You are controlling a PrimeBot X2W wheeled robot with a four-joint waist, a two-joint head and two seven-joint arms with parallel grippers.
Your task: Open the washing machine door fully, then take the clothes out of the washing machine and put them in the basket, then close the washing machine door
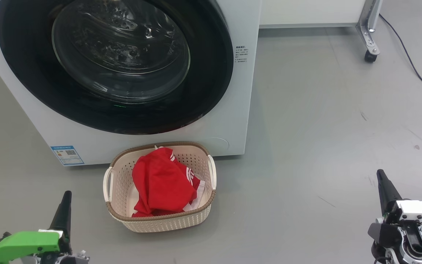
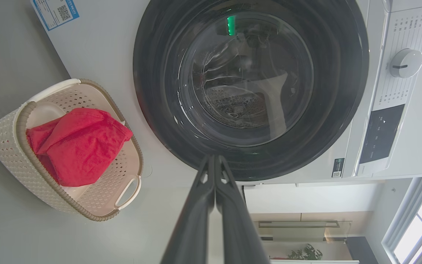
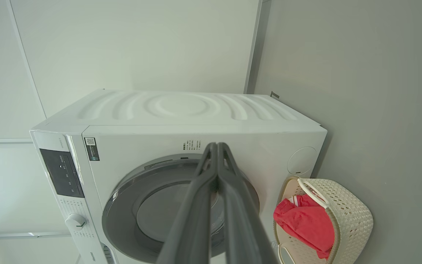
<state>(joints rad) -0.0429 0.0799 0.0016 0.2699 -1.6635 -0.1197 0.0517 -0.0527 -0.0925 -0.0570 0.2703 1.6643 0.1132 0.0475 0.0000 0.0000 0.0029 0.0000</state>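
The white washing machine stands ahead with its round black-rimmed door lying flush against the front. On the floor before it sits the cream basket holding red clothes with white stripes. My left gripper is low at the left, shut and empty, well short of the basket. My right gripper is at the lower right, shut and empty, far from the machine. In the left wrist view the fingers are pressed together before the door; the basket and clothes lie left. The right wrist view shows the machine, door and basket.
Grey floor spreads to the right of the machine. A metal frame leg on a castor stands at the back right, with a dark cable trailing across the floor beside it. The machine's control panel with a dial faces the left wrist view.
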